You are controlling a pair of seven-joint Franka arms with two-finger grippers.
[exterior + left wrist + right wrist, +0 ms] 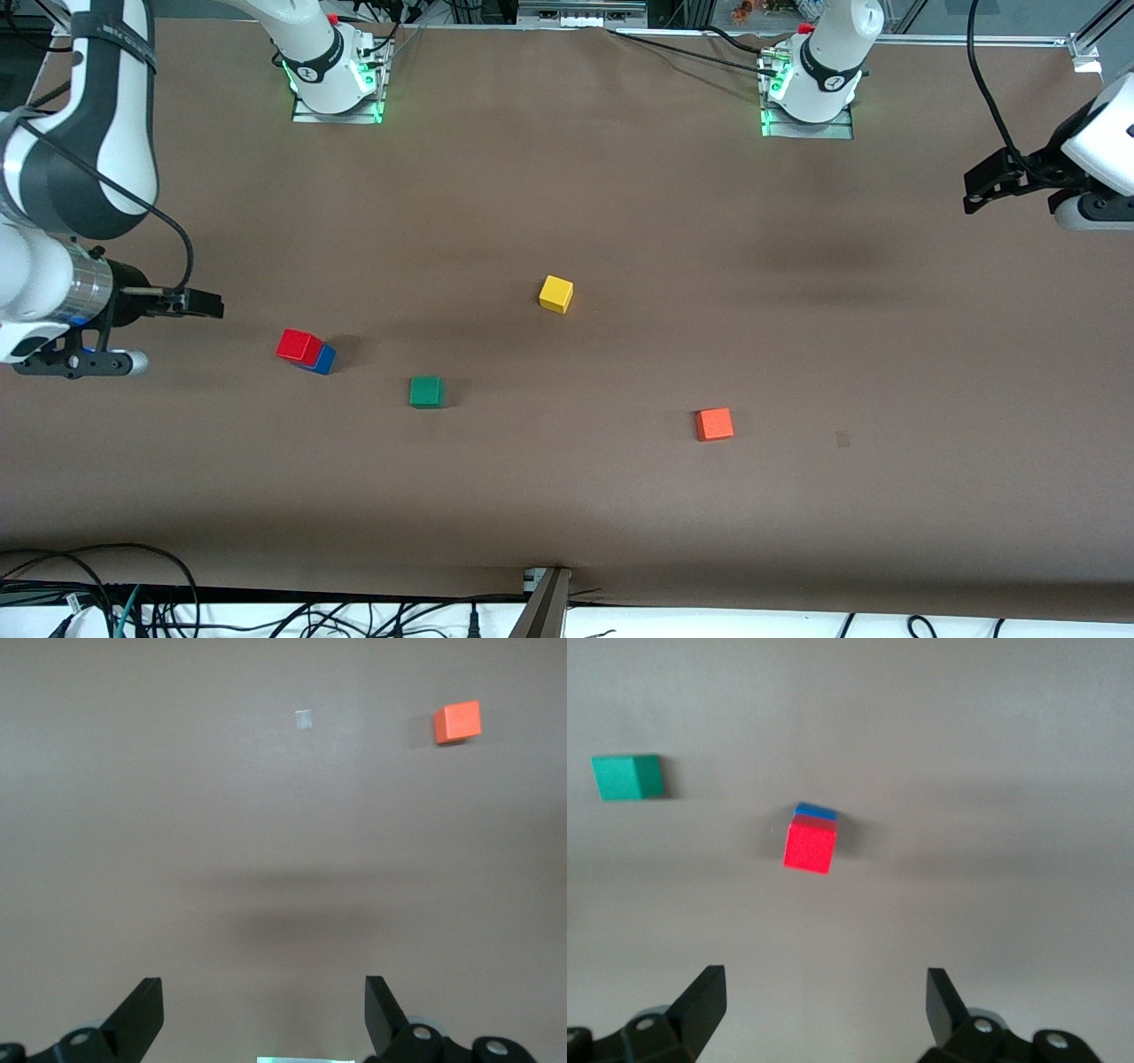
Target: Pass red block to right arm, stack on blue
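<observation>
The red block (298, 345) sits on top of the blue block (321, 360), slightly offset so that a strip of blue shows at one side. The stack stands on the brown tabletop (620, 204) toward the right arm's end, about midway between the edge by the robot bases and the edge by the front camera. In the right wrist view the red block (810, 844) covers most of the blue block (816, 811).

The right gripper (202, 304) hangs over the tabletop near the edge at the right arm's end, apart from the stack, its fingers (700, 1001) spread wide and holding nothing. The left gripper (992, 182) hangs over the tabletop near the edge at the left arm's end, its fingers (142, 1010) also spread apart and empty.

A green cube (426, 391) lies near the stack, nearer to the front camera. A yellow cube (555, 293) lies around the middle of the tabletop. An orange cube (714, 424) lies toward the left arm's end, nearer to the front camera than the yellow cube.
</observation>
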